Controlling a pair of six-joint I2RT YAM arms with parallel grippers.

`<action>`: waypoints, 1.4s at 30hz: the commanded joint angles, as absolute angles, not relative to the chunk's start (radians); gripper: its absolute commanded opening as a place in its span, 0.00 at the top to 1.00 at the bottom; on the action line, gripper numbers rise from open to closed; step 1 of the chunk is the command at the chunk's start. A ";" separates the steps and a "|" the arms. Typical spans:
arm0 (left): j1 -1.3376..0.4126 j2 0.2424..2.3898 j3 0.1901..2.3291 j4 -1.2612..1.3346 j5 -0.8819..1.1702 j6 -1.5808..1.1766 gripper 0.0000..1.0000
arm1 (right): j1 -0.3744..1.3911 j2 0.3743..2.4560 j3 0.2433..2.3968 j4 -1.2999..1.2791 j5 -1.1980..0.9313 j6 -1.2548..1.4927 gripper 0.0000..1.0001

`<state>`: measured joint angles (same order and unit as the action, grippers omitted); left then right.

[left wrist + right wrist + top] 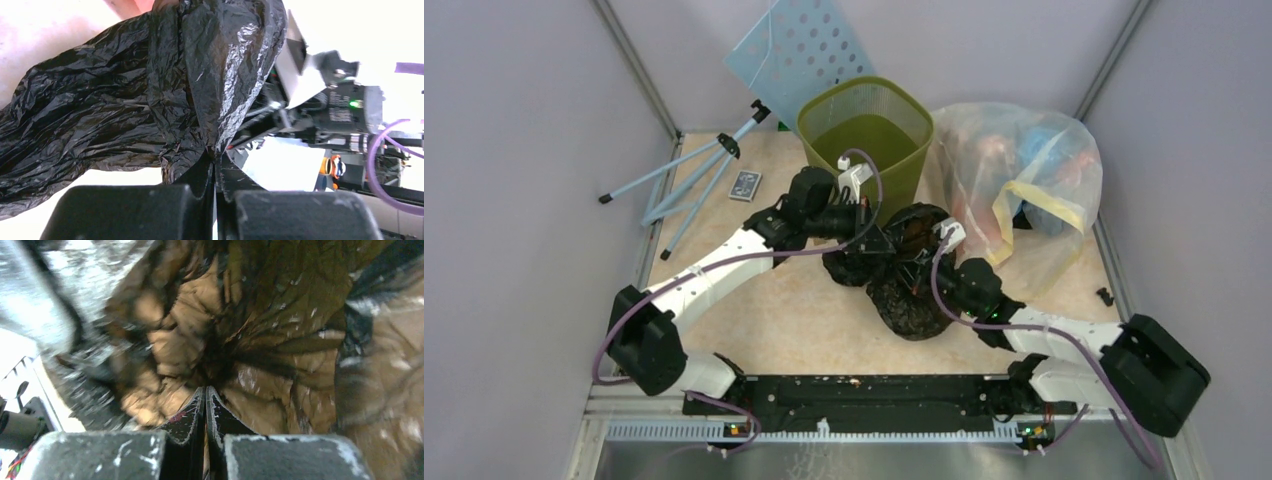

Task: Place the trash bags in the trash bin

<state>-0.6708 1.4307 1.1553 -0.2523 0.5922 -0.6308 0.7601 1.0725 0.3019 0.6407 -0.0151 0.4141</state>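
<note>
The black trash bag (904,290) hangs crumpled between my two grippers, just in front of the olive-green trash bin (864,135), its lower part on the table. My left gripper (876,240) is shut on the bag's left edge; the left wrist view shows glossy black film (150,90) pinched between the closed fingertips (216,162). My right gripper (926,240) is shut on the bag's right part; in the right wrist view the thin film (260,335) looks brown with light through it, and the fingertips (205,392) are pressed together on it.
A clear bag of colourful rubbish (1024,180) with yellow ties lies right of the bin. A pale blue perforated board (799,50) leans behind it. A folded blue tripod (689,175) and a small dark card (745,185) lie at the left. Walls enclose the table.
</note>
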 commanded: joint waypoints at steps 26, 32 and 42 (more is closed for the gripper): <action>-0.655 1.164 1.485 -0.365 0.823 -0.644 1.00 | 0.862 1.280 0.302 0.837 0.374 0.473 1.00; -0.655 1.182 1.441 -0.426 0.733 -0.517 1.00 | 0.863 1.163 0.321 0.723 0.299 0.405 1.00; -0.655 1.227 1.650 -0.713 0.449 -0.324 1.00 | 0.796 1.057 0.529 0.353 0.635 0.439 1.00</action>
<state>-0.6594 1.2274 1.5017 -0.5877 0.6373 -0.4419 0.8391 1.1183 0.4015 0.4904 0.5106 0.4385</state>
